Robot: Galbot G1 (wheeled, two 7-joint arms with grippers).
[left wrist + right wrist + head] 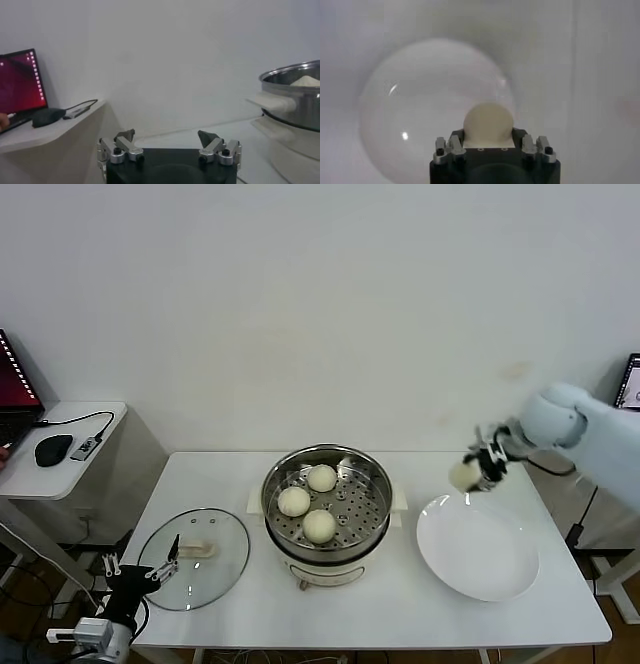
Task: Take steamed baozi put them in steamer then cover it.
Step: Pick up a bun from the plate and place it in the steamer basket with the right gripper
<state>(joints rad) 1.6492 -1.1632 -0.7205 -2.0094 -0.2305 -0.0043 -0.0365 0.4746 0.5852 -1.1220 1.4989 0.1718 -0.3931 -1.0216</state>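
Observation:
Three cream-white baozi (319,526) lie on the perforated tray of the steel steamer (372,471) at the table's middle. My right gripper (478,472) is shut on the fourth baozi (464,475) and holds it in the air above the far edge of the white plate (480,556); the right wrist view shows the bun (487,125) between the jaws over the plate (415,100). The glass cover (195,558) with its cream handle lies flat on the table left of the steamer. My left gripper (140,569) is open and empty, held well above the table's front left corner.
A side table (70,474) at the left carries a laptop (10,399), a black mouse (52,450) and a cable. In the left wrist view the steamer (295,100) stands at the right and the laptop (20,80) at the left.

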